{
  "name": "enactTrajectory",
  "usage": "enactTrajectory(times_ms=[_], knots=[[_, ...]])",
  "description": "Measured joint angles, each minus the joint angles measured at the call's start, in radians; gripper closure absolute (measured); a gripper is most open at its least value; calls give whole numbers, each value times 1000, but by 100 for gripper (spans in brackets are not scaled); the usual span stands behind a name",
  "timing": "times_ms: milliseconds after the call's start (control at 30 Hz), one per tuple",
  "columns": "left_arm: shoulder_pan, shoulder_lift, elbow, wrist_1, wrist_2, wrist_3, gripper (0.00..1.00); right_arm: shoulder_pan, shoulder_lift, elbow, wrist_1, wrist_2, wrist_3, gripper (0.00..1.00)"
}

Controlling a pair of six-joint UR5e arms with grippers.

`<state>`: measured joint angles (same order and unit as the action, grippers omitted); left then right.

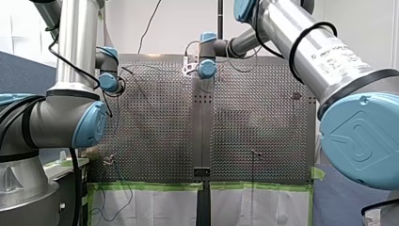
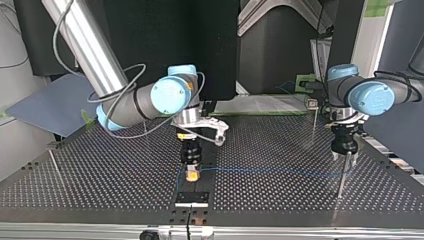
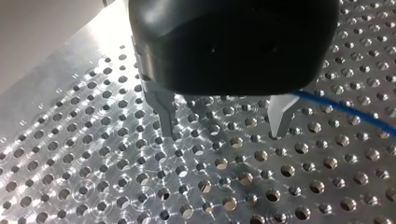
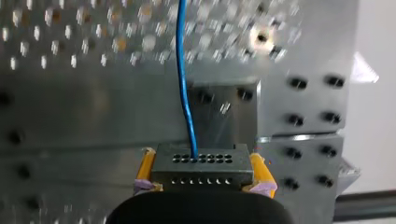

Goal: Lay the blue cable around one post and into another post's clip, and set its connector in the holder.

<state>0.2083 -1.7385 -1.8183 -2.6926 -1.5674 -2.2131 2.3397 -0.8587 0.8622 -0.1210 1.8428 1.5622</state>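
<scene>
Connector-seating step is running. Right end effector [image 2: 191,172] is clamping the connector [image 4: 201,165], hovering just above the holder [image 2: 191,198]. Cable [image 2: 270,171] is trailing away from the holder to a post [image 2: 341,182], where left end effector [image 3: 225,133] is sitting released. Next move, I'd say: lowering straight, squared to the holder.

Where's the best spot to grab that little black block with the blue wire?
By its two flat side faces, coming from the back, opposite the blue cable. The connector is a squarish block, and the cable leaves its holed face, so it stays free.
</scene>
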Motion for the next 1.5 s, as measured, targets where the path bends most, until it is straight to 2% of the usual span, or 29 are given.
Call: enactTrajectory(times_ms=[33,133,333,400,567,733,833,1033,1233,1400,1500], knots=[[0,0,0,0,0,0,0,-4,1,1,10,11,-10,100],[0,0,0,0,1,0,0,-17,1,2,38,41,-25,100],[-1,0,-1,0,1,0,0,-46,2,36,81,94,-25,100],[-1,0,-1,0,0,0,0,-54,2,53,78,112,-15,100],[-1,0,0,1,-2,0,0,-73,2,102,42,162,28,100],[-2,0,0,2,-4,0,0,-86,2,148,-3,188,69,100],[-2,0,0,2,-4,0,0,-94,2,173,-29,194,88,100],[-3,0,0,2,0,1,0,-111,1,223,-79,206,108,100],[-5,0,0,2,-1,3,0,-130,0,274,-130,223,120,100],[-6,0,0,2,-1,4,0,-136,-1,316,-171,229,126,100],[-6,0,0,2,-1,4,0,-151,-12,340,-195,231,141,100]])
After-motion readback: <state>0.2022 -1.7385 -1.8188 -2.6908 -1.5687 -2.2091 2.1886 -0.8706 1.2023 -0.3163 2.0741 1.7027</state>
